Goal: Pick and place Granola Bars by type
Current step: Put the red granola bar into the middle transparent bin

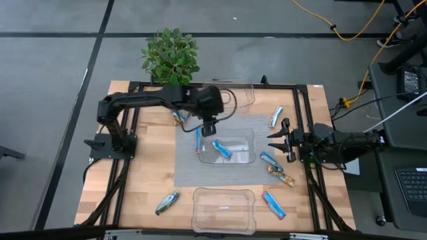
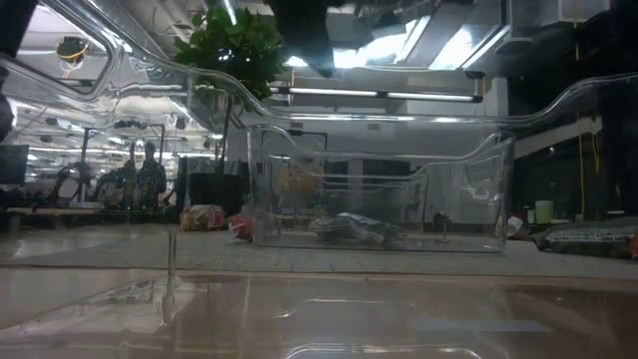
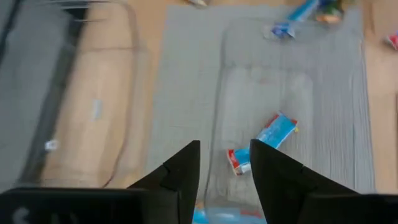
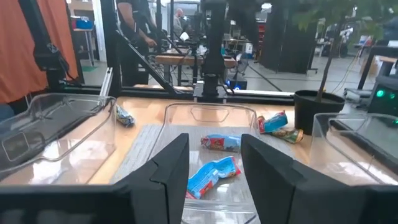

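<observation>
High view is showing the left gripper (image 1: pixel 209 128) hovering, fingers narrowly parted and empty, just beside a blue granola bar (image 1: pixel 198 141) lying lengthwise along the center bin's (image 1: pixel 248 160) left wall, while the half-open right gripper (image 1: pixel 279 140) is waiting farther off.

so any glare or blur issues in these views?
Low view: dim, ceiling lights glare off the near clear bin filling the foreground. Left wrist view: motion-blurred, left gripper fingers sharper than the blue bar. High and right wrist views: evenly lit, clear.
</observation>
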You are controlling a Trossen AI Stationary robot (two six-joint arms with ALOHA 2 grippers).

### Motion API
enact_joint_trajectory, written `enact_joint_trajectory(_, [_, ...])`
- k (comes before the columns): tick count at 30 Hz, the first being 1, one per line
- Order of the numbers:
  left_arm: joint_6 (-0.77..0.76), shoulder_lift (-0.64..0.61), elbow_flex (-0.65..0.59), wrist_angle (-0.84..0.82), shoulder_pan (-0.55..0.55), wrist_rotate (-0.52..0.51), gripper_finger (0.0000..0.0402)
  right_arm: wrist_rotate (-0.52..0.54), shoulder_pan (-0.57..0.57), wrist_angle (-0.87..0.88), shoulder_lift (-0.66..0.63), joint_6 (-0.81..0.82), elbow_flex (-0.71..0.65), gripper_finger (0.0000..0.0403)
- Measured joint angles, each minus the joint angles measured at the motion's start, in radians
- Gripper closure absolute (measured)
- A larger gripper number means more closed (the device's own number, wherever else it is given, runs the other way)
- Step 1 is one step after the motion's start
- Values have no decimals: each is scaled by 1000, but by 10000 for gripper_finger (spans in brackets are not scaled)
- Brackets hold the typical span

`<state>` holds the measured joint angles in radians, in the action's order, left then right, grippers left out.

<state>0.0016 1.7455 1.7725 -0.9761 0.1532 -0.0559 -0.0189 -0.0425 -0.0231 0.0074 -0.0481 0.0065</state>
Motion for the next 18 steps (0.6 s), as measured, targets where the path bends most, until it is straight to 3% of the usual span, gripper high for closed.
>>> enact_joint_trajectory(12, [-226, -121, 0, -301, -14, -159, 272, 0, 0, -1, 0, -40, 0, 254])
enact_joint_trajectory(18, [-260, -192, -86, -294, -37, -186, 270, 0, 0, -2, 0, -41, 0, 254])
